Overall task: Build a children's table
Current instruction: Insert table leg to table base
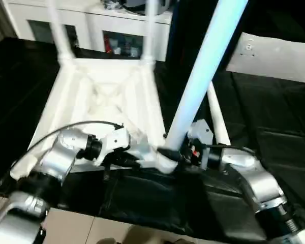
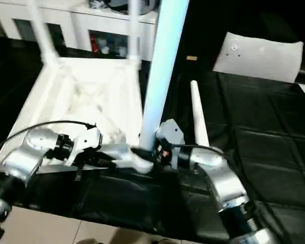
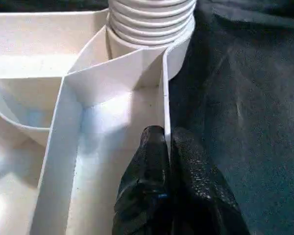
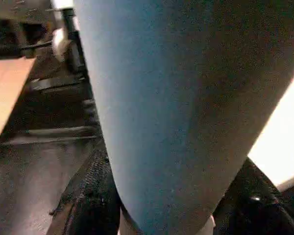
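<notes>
Up close, the right wrist view is mostly taken up by the near leg (image 4: 186, 112), so the spot where it meets the corner socket is hidden there. That leg rises slanted from the near right corner of the upturned table top (image 1: 104, 96), and its upper end is cut off by the frame edge. The right gripper (image 1: 179, 152) has its black fingers (image 4: 90, 205) on either side of the leg's base, closed around it. The left gripper (image 3: 167, 147) has its fingers pressed together on the thin side wall of the table top, just beside the ribbed end of the leg in the socket (image 3: 152, 22).

The table top lies underside up on a black cloth (image 1: 264, 132), its X ribs showing. Two more legs (image 1: 58, 30) stand in the far corners, their tops cut off. A fourth leg (image 2: 197, 117) lies loose on the cloth just right of the top, its near end hidden behind the right forearm (image 1: 249, 175). The left forearm (image 1: 56, 157) covers the near left edge of the top.

Behind stand white cabinets (image 1: 117, 35) with glass doors; their contents are too blurred to tell. A flat white panel (image 2: 259, 53) lies farther right.
</notes>
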Controlling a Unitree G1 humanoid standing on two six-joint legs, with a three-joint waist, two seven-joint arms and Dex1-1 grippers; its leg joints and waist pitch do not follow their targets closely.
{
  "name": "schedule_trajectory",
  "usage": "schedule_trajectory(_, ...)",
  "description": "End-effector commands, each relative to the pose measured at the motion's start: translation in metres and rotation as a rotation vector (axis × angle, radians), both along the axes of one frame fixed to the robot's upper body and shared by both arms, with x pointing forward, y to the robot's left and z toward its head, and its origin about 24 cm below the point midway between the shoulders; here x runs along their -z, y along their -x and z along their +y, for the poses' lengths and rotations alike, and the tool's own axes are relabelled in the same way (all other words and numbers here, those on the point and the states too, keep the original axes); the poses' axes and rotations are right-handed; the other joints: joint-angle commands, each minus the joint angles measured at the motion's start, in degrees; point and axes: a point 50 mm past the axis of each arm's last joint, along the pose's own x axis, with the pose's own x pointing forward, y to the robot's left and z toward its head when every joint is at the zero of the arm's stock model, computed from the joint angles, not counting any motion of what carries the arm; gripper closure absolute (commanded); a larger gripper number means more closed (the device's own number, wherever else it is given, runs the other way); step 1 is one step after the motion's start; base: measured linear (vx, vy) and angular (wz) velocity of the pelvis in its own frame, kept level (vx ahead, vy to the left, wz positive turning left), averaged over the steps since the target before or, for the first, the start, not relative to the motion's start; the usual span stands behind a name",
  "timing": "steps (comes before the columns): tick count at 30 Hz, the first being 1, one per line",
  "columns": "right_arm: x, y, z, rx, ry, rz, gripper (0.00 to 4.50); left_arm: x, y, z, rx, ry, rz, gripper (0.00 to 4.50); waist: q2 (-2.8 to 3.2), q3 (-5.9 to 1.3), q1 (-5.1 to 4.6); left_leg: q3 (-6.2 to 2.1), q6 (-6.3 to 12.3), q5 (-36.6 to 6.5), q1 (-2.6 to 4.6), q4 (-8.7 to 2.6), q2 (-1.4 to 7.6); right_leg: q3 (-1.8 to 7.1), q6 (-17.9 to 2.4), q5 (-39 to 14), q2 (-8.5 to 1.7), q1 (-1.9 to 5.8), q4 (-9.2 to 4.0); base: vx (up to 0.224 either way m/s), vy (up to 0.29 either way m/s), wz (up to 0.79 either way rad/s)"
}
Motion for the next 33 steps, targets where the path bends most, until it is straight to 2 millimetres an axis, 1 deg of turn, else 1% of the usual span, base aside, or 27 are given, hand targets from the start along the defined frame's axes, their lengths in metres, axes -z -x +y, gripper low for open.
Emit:
schedule_trajectory(1, 0.045, 0.031, 0.017, -0.169, 0.1, 0.204, 2.6, -0.014, -0.008, -0.011, 0.054, -0.01, -0.079, 4.5, 0.81, -2.53, -0.27, -1.52, 2.57, -9.05, 0.35, -4.74, 4.39, 3.85, -10.14, -16.14, -5.99, 2.76, -4.36, 0.0, 0.0, 0.0)
schedule_trajectory(3, 0.045, 0.031, 0.017, -0.175, 0.1, 0.205, 2.6, -0.014, -0.01, -0.008, 0.047, -0.023, -0.082, 4.5, 0.81, -2.51, -0.29, -1.53, 2.5, -8.92, 0.27, -4.79, 4.4, 3.82, -10.39, -15.85, -6.06, 2.87, -4.37, 0.0, 0.0, 0.0)
schedule_trajectory(5, 0.045, 0.029, 0.018, -0.17, 0.096, 0.203, 2.6, -0.015, -0.011, -0.005, 0.033, -0.026, -0.085, 4.5, 0.83, -2.49, -0.35, -1.51, 2.35, -9.14, 0.3, -4.79, 4.36, 3.8, -10.32, -16.87, -6.13, 2.92, -4.53, 0.0, 0.0, 0.0)
schedule_trajectory(6, 0.045, 0.029, 0.018, -0.17, 0.095, 0.202, 2.6, -0.015, -0.012, -0.005, 0.029, -0.028, -0.086, 4.5, 0.83, -2.43, -0.39, -1.52, 2.15, -9.76, 0.34, -4.81, 4.34, 3.78, -9.95, -18.73, -6.19, 2.91, -4.75, 0.0, 0.0, 0.0)
schedule_trajectory(8, 0.044, 0.027, 0.019, -0.164, 0.093, 0.198, 2.6, -0.015, -0.012, -0.003, 0.022, -0.031, -0.089, 4.5, 0.81, -2.28, -0.5, -1.58, 1.89, -10.75, 0.41, -4.96, 4.41, 3.78, -9.67, -20.24, -6.1, 2.79, -4.89, 0.0, 0.0, 0.0)
schedule_trajectory(9, 0.044, 0.027, 0.019, -0.164, 0.093, 0.197, 2.6, -0.015, -0.012, -0.002, 0.02, -0.032, -0.089, 4.5, 0.63, -2.26, -0.57, -1.61, 1.67, -11.67, 0.48, -5.04, 4.43, 3.77, -9.54, -21.41, -6.09, 2.75, -5.01, 0.0, 0.0, 0.0)
schedule_trajectory(11, 0.044, 0.026, 0.019, -0.158, 0.094, 0.192, 2.6, -0.014, -0.013, 0.0, 0.009, -0.037, -0.093, 4.5, 0.61, -2.01, -0.6, -1.74, 1.33, -13.58, 0.7, -5.11, 4.39, 3.82, -8.62, -25.64, -6.32, 2.58, -5.45, 0.0, 0.0, 0.0)
schedule_trajectory(12, 0.045, 0.025, 0.02, -0.152, 0.096, 0.188, 2.6, -0.013, -0.013, 0.001, -0.001, -0.041, -0.096, 4.5, 0.7, -1.95, -0.58, -1.78, 1.25, -13.94, 0.74, -5.16, 4.41, 3.83, -8.34, -26.48, -6.37, 2.55, -5.56, 0.0, 0.0, 0.0)
schedule_trajectory(15, 0.045, 0.023, 0.021, -0.133, 0.099, 0.176, 2.6, -0.013, -0.012, 0.004, -0.024, -0.04, -0.097, 4.5, 0.65, -1.8, -0.8, -1.95, 0.97, -15.67, 0.92, -5.35, 4.43, 3.8, -7.22, -29.62, -6.34, 2.39, -5.88, 0.0, 0.0, 0.0)
schedule_trajectory(16, 0.046, 0.016, 0.021, -0.064, 0.113, 0.139, 2.6, -0.014, -0.009, 0.007, -0.071, -0.031, -0.1, 4.5, 0.94, -1.66, -0.85, -2.11, 0.29, -16.83, 1.01, -5.48, 4.59, 3.77, -7.25, -30.99, -6.52, 2.18, -5.91, 0.0, 0.0, 0.0)
schedule_trajectory(17, 0.048, 0.008, 0.02, 0.025, 0.124, 0.109, 2.6, -0.014, -0.006, 0.009, -0.139, -0.009, -0.096, 4.5, 0.97, -1.6, -1.14, -2.32, -0.31, -18.04, 0.95, -5.48, 4.54, 3.66, -6.85, -33.1, -6.66, 2.2, -5.9, 0.0, 0.0, 0.0)
schedule_trajectory(18, 0.048, 0.007, 0.02, 0.027, 0.125, 0.109, 2.6, -0.014, -0.005, 0.009, -0.141, -0.008, -0.096, 4.5, 0.89, -1.53, -1.41, -2.42, -0.59, -18.45, 0.84, -5.6, 4.58, 3.61, -6.65, -33.95, -6.67, 2.23, -5.98, 0.0, 0.0, 0.0)
schedule_trajectory(19, 0.048, -0.001, 0.02, 0.134, 0.119, 0.096, 2.6, -0.012, 0.001, 0.007, -0.211, 0.037, -0.089, 4.5, 0.85, -1.31, -1.94, -2.54, -0.56, -19.51, 0.8, -5.52, 4.29, 3.38, -5.79, -36.68, -6.51, 2.02, -6.39, 0.0, 0.0, 0.0)
schedule_trajectory(20, 0.048, -0.004, 0.02, 0.164, 0.112, 0.097, 2.6, -0.011, 0.004, 0.006, -0.232, 0.05, -0.084, 4.5, 0.83, -1.35, -2.23, -2.69, -0.81, -20.0, 0.72, -5.52, 4.38, 3.35, -5.56, -37.7, -6.65, 2.1, -6.29, 0.0, 0.0, 0.0)
schedule_trajectory(21, 0.048, -0.005, 0.02, 0.186, 0.107, 0.098, 2.6, -0.011, 0.005, 0.005, -0.247, 0.06, -0.08, 4.5, 0.99, -1.24, -2.56, -2.7, -0.71, -21.07, 1.12, -5.26, 4.19, 3.17, -4.69, -40.56, -6.64, 1.63, -6.92, 0.0, 0.0, 0.0)
schedule_trajectory(22, 0.046, -0.012, 0.021, 0.283, 0.073, 0.106, 2.6, -0.006, 0.014, -0.003, -0.305, 0.088, -0.067, 4.5, 0.77, -1.19, -3.08, -2.93, -0.93, -21.21, 0.87, -5.4, 4.32, 2.97, -4.62, -40.63, -6.72, 1.86, -6.88, 0.0, 0.0, 0.0)
schedule_trajectory(23, 0.046, -0.012, 0.021, 0.283, 0.073, 0.106, 2.6, -0.006, 0.014, -0.003, -0.305, 0.088, -0.067, 4.5, 0.77, -1.19, -3.08, -2.93, -0.93, -21.21, 0.87, -5.4, 4.32, 2.97, -4.62, -40.63, -6.72, 1.86, -6.88, 0.0, 0.0, 0.0)
schedule_trajectory(24, 0.046, -0.014, 0.022, 0.312, 0.061, 0.11, 2.6, -0.004, 0.017, -0.005, -0.321, 0.094, -0.064, 4.5, 0.91, -0.93, -3.67, -2.98, -0.41, -22.61, 0.7, -5.44, 4.01, 2.42, -3.54, -42.02, -6.3, 1.8, -7.58, 0.0, 0.0, 0.0)
schedule_trajectory(25, 0.045, -0.018, 0.023, 0.383, 0.031, 0.124, 2.6, 0.001, 0.022, -0.016, -0.367, 0.119, -0.055, 4.5, 1.07, -1.16, -4.38, -3.26, -0.58, -24.25, 0.81, -5.68, 4.44, 1.95, -3.95, -39.23, -6.41, 2.17, -7.53, 0.0, 0.0, 0.0)
schedule_trajectory(26, 0.045, -0.018, 0.023, 0.386, 0.03, 0.125, 2.6, 0.002, 0.022, -0.016, -0.369, 0.12, -0.054, 4.5, 1.18, -1.03, -4.53, -3.36, -0.71, -24.76, 0.72, -5.83, 4.6, 1.88, -4.35, -38.3, -6.45, 2.23, -7.53, 0.0, 0.0, 0.0)
schedule_trajectory(27, 0.045, -0.023, 0.024, 0.464, 0.007, 0.136, 2.6, 0.003, 0.023, -0.027, -0.421, 0.143, -0.051, 4.5, 1.2, -0.98, -4.58, -3.3, -0.68, -25.33, 0.91, -5.83, 4.59, 1.84, -4.34, -38.08, -6.38, 2.06, -7.77, 0.0, 0.0, 0.0)
schedule_trajectory(28, 0.044, -0.027, 0.025, 0.518, -0.01, 0.145, 2.6, 0.002, 0.023, -0.034, -0.45, 0.155, -0.055, 4.5, 0.77, -0.85, -4.89, -3.08, -0.49, -25.86, 1.56, -5.51, 4.24, 1.96, -4.77, -38.54, -6.36, 1.46, -7.94, 0.0, 0.0, 0.0)
schedule_trajectory(29, 0.044, -0.029, 0.026, 0.553, -0.021, 0.151, 2.6, 0.001, 0.021, -0.038, -0.471, 0.163, -0.059, 4.5, 0.61, -0.93, -5.05, -3.02, -0.33, -25.6, 1.5, -5.47, 4.14, 1.9, -4.6, -38.95, -6.38, 1.5, -7.99, 0.0, 0.0, 0.0)
schedule_trajectory(30, 0.044, -0.03, 0.026, 0.566, -0.024, 0.151, 2.6, 0.0, 0.02, -0.04, -0.484, 0.167, -0.063, 4.5, 0.65, -1.01, -5.02, -3.09, -0.2, -25.02, 1.41, -5.44, 4.08, 1.82, -4.3, -39.17, -6.47, 1.69, -8.0, 0.0, 0.0, 0.0)
schedule_trajectory(31, 0.043, -0.032, 0.028, 0.58, -0.03, 0.149, 2.6, -0.002, 0.017, -0.044, -0.511, 0.171, -0.072, 4.5, 0.82, -1.05, -5.16, -3.09, 0.18, -23.79, 0.98, -5.64, 4.17, 1.81, -3.93, -38.02, -6.41, 2.0, -7.99, 0.0, 0.0, 0.0)
schedule_trajectory(33, 0.042, -0.033, 0.03, 0.592, -0.045, 0.153, 2.6, -0.003, 0.013, -0.046, -0.523, 0.168, -0.089, 4.5, 0.86, -1.1, -5.06, -2.87, 0.48, -23.62, 1.22, -5.53, 4.06, 1.99, -3.92, -37.53, -6.34, 1.67, -8.09, 0.0, 0.0, 0.0)
